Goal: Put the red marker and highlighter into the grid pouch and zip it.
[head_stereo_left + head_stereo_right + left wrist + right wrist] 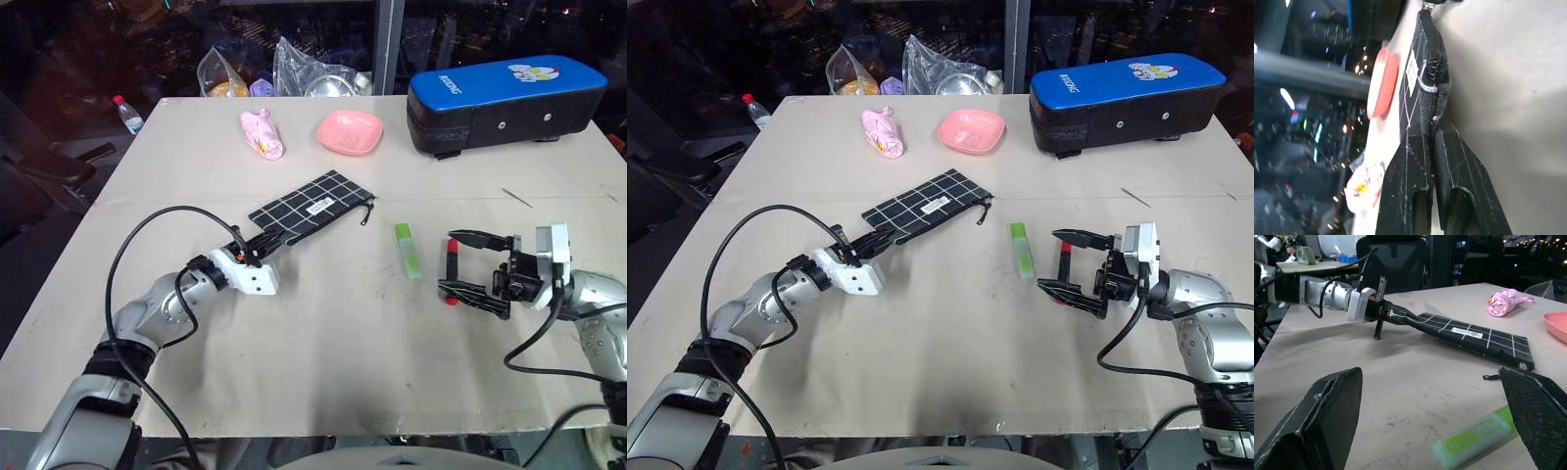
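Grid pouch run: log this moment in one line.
left gripper: shut on grid pouch corner | right gripper: open above red marker | highlighter: on table

You had matt woven cloth in the grid pouch (pixel 312 206), pinched by the left gripper's (pixel 257 248) scuffed black plastic fingers (pixel 1410 191); the highlighter (pixel 409 251) looked smooth plastic.

Red marker (pixel 452 266) partly masked behind right gripper (pixel 455 263) fingers, lower right; grid pouch (pixel 312 204) label text too small to read; clear bags' (pixel 286 69) contents at top edge indistinct
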Motion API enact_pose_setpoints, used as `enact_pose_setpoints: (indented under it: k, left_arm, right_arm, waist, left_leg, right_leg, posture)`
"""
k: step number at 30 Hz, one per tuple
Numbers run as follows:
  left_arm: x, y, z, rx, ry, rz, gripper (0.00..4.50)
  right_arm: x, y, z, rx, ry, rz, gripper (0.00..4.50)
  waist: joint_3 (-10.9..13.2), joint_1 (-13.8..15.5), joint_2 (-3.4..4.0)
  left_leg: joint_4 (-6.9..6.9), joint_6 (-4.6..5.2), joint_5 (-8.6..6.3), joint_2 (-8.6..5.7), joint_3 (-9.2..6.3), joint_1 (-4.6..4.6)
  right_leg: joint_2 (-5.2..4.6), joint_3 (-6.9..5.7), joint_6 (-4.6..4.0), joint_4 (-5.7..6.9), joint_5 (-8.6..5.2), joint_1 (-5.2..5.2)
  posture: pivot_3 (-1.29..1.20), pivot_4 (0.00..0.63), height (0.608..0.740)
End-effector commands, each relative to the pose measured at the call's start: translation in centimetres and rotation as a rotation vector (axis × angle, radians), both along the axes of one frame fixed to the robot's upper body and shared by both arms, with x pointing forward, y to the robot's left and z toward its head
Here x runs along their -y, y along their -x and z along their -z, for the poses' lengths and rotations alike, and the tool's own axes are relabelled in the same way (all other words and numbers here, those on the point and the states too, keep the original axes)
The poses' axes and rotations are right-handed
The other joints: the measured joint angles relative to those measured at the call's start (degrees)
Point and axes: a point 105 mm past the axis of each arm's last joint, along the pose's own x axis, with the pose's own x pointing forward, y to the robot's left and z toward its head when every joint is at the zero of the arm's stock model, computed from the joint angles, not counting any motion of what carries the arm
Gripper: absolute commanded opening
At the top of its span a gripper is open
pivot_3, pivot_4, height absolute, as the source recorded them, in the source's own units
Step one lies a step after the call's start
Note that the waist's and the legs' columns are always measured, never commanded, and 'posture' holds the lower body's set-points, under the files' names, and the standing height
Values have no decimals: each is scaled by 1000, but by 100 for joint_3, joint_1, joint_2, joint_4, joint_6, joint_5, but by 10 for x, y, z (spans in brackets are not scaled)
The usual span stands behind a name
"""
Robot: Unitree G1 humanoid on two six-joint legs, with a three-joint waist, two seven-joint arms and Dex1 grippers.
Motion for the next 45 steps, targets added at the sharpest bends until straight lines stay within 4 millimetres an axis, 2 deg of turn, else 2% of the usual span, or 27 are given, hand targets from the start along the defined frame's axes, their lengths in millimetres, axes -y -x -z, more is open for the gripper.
enact_pose_setpoints:
  k: [1, 9, 11, 15, 20, 25, 32, 35, 36, 38, 40, 41, 42, 43, 45]
  left_arm:
    - [8, 8, -11, -28, 137, 25, 57]
    - [24, 24, -40, -173, 484, 78, 57]
    - [32, 28, -47, -209, 547, 103, 57]
    - [45, 35, -53, -272, 610, 125, 57]
    - [53, 39, -50, -326, 643, 124, 57]
    - [61, 42, -40, -369, 648, 124, 57]
    - [66, 47, -33, -398, 643, 128, 57]
    - [67, 47, -33, -402, 644, 133, 0]
    - [68, 47, -32, -403, 641, 135, 0]
    - [68, 48, -32, -405, 635, 136, 0]
    - [68, 48, -31, -408, 630, 138, 0]
    - [68, 48, -31, -411, 628, 140, 0]
    - [68, 49, -30, -414, 626, 141, 0]
    - [68, 50, -30, -418, 622, 144, 0]
    - [68, 50, -29, -423, 618, 146, 0]
  right_arm:
    - [-2, 0, -9, 60, -2, 1, 4500]
    - [-9, -9, -10, 68, -18, 53, 4500]
    - [-12, -18, -11, 69, -17, 118, 4500]
    - [-16, -50, -15, 24, -20, 331, 4500]
    - [-24, -76, -14, -154, -17, 462, 4500]
    - [-33, -95, -25, -314, -109, 522, 4500]
    - [-38, -102, -24, -332, -76, 501, 4500]
    - [-39, -105, -21, -334, -54, 496, 3761]
    - [-39, -106, -21, -332, -56, 498, 3205]
    - [-39, -107, -22, -323, -56, 498, 2473]
    - [-39, -108, -22, -314, -55, 497, 1499]
    - [-38, -108, -23, -311, -55, 495, 875]
    - [-39, -108, -23, -308, -55, 493, 747]
    - [-39, -108, -24, -303, -52, 490, 45]
    - [-39, -108, -25, -292, -44, 487, 45]
  waist:
    - [1, -7, -2]
    - [15, -13, -25]
    - [15, -23, -25]
    - [16, -35, -25]
    - [17, -22, -27]
    - [19, -14, -30]
    - [21, -16, -34]
    - [21, -30, -33]
    - [21, -33, -34]
    - [21, -34, -33]
    - [21, -33, -33]
    - [21, -32, -33]
    - [21, -32, -33]
    - [21, -33, -33]
    - [22, -33, -33]
  left_leg:
    - [-1, 0, 0, 0, 0, -2]
    - [-2, -1, -1, 3, -3, -7]
    - [-2, -1, -1, 3, -2, -7]
    - [-3, -1, -1, 2, -1, -8]
    - [-4, -2, 0, 1, 2, -10]
    - [-5, -1, 0, 0, 1, -13]
    - [-5, 1, 1, -2, 4, -13]
    - [-4, 1, 1, -1, 5, -13]
    - [-4, 1, 1, -1, 6, -13]
    - [-4, 1, 1, 0, 5, -13]
    - [-5, 1, 1, 0, 5, -13]
    - [-5, 1, 1, 0, 5, -13]
    - [-5, 1, 1, 0, 5, -13]
    - [-4, 1, 1, 0, 5, -13]
    - [-5, 1, 1, 0, 5, -13]
  right_leg:
    - [0, 1, 0, 0, 0, 0]
    - [-3, 27, -2, 0, 0, -8]
    - [-2, 29, -2, 0, -1, -9]
    - [0, 31, -2, 0, -1, -11]
    - [8, 34, -3, 2, -1, -13]
    - [12, 32, -4, 1, -1, -13]
    - [20, 5, -3, 0, -1, -13]
    - [42, 7, -3, 0, -1, -13]
    - [44, 8, -3, 0, -1, -13]
    - [47, 7, -3, 0, -1, -13]
    - [49, 7, -3, 0, -1, -14]
    - [50, 7, -3, 0, -1, -14]
    - [50, 7, -3, 0, -1, -13]
    - [50, 7, -3, 0, -1, -13]
    - [51, 7, -2, 0, -1, -13]
  posture:
    - [0, 150, 728]
    - [0, 150, 728]
    - [0, 150, 728]
    - [0, 150, 728]
    - [0, 150, 728]
    - [0, 150, 728]
    - [0, 150, 728]
    - [0, 150, 728]
    - [0, 150, 728]
    - [0, 150, 728]
    - [0, 150, 728]
    - [0, 150, 728]
    - [0, 150, 728]
    - [0, 150, 728]
    - [0, 150, 728]
